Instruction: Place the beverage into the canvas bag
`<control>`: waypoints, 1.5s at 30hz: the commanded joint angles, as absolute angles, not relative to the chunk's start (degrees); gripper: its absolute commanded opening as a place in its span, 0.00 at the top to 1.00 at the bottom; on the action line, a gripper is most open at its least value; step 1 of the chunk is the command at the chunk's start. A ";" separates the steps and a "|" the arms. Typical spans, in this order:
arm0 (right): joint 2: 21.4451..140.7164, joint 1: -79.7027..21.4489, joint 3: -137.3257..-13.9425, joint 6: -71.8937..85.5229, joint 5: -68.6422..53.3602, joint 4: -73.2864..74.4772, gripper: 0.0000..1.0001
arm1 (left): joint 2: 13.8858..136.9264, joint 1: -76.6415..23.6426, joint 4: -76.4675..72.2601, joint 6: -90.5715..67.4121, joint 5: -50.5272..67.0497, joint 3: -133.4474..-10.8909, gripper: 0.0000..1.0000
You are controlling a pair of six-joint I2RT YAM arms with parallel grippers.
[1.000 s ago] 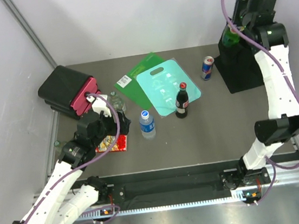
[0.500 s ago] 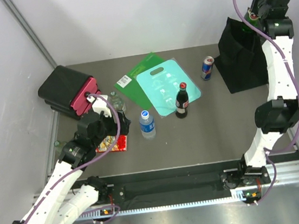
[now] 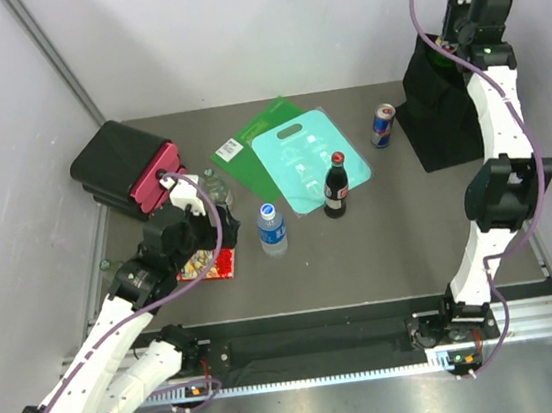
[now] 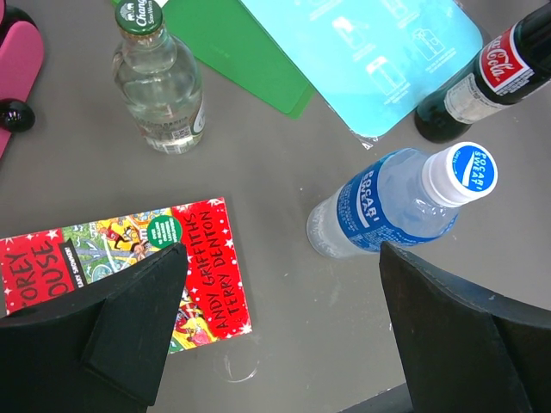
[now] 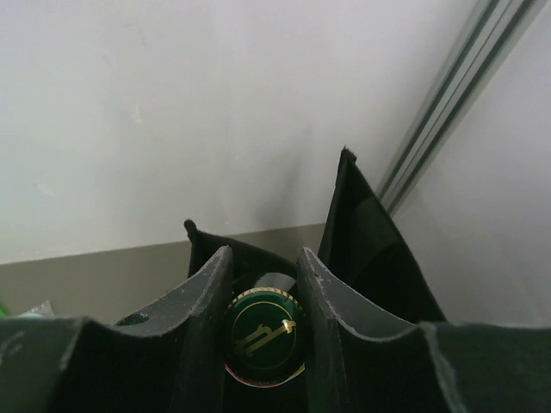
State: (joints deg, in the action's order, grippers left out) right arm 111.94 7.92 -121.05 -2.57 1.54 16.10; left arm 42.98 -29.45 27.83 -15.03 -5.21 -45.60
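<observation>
Beverage [image 5: 263,334] clamped in right end effector [image 5: 263,262], left end effector [image 4: 282,254] apart, several bottles [image 4: 387,206]

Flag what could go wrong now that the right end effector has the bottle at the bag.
1. The bag has floppy sides right beside the right end effector, which may snag the fabric and drag or tip it.
2. The bottle is gripped only at its cap, and its depth in the bag is hidden. Releasing early might drop it and topple the bag towards the can.
</observation>
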 commanded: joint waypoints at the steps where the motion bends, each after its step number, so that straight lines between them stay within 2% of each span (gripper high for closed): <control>1: 110.48 8.44 -119.45 -4.48 0.26 0.53 1.00 | 43.59 -29.71 25.31 -14.50 -6.06 -45.53 0.03; 37: 117.16 8.61 -101.43 -1.41 0.35 -12.30 1.00 | 45.09 -29.71 25.66 -14.06 -9.40 -45.62 0.03; 45: 119.44 8.79 -98.88 -0.35 0.35 -14.85 0.94 | 44.91 -29.71 25.75 -14.06 -9.93 -45.62 0.03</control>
